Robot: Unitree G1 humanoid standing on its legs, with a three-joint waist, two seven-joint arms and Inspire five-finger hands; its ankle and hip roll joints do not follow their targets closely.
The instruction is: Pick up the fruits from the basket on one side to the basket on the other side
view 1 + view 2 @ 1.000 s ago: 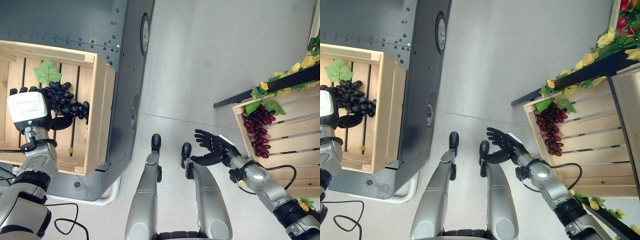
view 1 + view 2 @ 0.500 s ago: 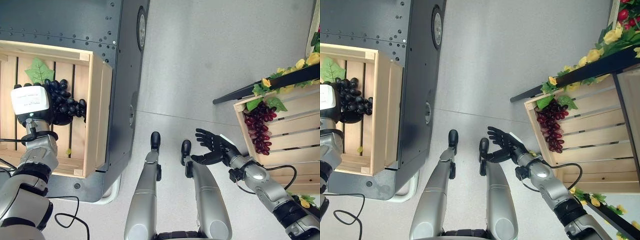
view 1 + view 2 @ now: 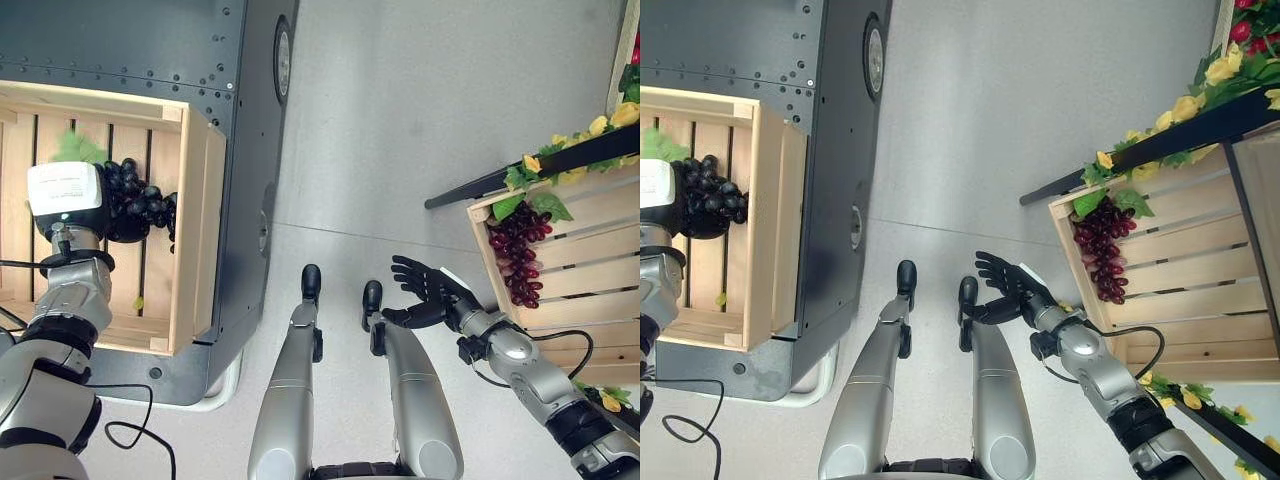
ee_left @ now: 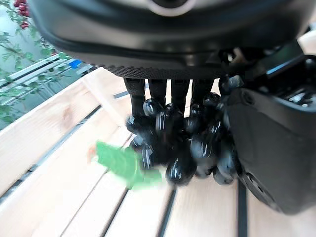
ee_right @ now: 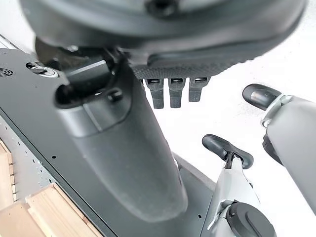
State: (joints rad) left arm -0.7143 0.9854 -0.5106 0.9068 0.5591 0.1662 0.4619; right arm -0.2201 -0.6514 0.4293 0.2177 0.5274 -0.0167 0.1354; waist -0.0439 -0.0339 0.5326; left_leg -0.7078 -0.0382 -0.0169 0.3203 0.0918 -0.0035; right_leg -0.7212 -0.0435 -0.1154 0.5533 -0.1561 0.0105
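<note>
Black grapes (image 3: 140,203) sit inside the pale wooden crate (image 3: 196,230) on the robot's left in the left eye view, with the left robot hand (image 3: 75,205) starting to close around the bunch above the slatted crate floor; a green leaf (image 3: 72,148) pokes out just past the hand. Across the grey floor (image 3: 420,130), the right robot hand (image 3: 428,296) hangs open and empty, fingers spread, near a second wooden crate (image 3: 585,270) holding red grapes (image 3: 518,255). In the right eye view the same bunch (image 3: 708,196) lies in the left crate against the dark hand. The left wrist view shows fingers (image 4: 160,91) nearly straight behind the black grapes, thumb and leaf beside them. The right wrist view shows straight fingers (image 5: 177,91) holding nothing.
</note>
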